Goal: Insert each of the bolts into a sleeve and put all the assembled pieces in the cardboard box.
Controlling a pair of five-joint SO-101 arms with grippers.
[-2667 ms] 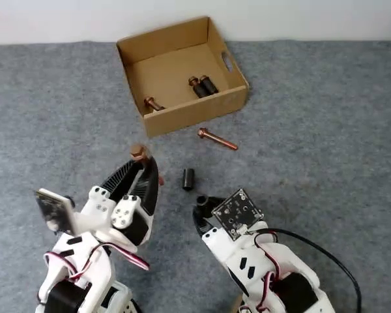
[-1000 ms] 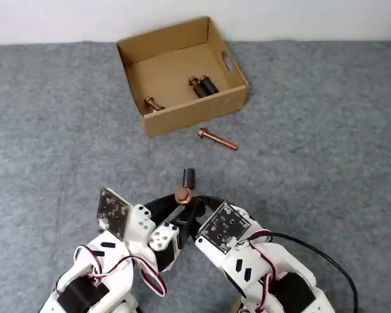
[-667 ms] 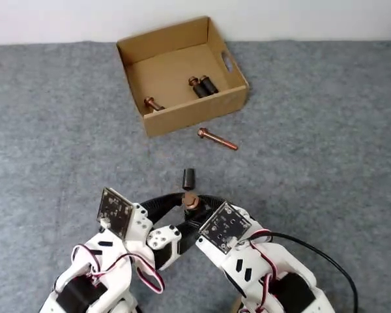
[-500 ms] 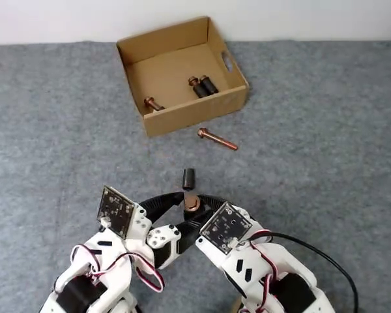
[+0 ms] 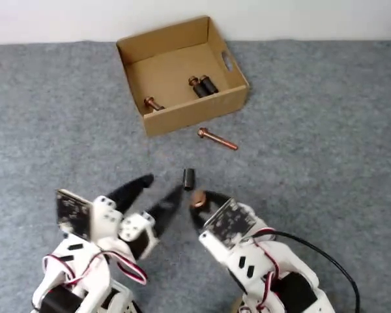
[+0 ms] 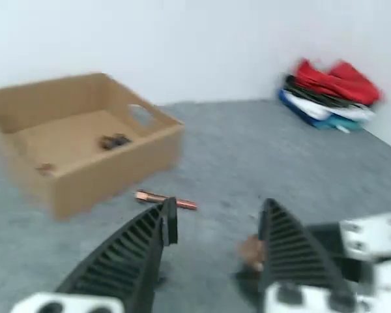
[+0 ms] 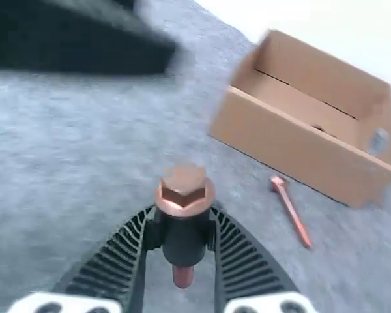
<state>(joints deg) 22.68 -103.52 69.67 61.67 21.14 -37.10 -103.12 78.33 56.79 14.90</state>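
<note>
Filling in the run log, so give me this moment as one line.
left gripper open, empty | right gripper shut on sleeved bolt | loose bolt, loose sleeve on table | cardboard box: pieces inside

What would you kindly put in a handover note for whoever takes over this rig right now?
Left gripper: open, empty, beside the right one.
Right gripper: shut on a black sleeve with a bolt seated in it.
Done: at least two pieces lie in the cardboard box.
To do: box the held piece; then join the loose bolt and loose sleeve lying on the carpet before the box, and box them.
</note>
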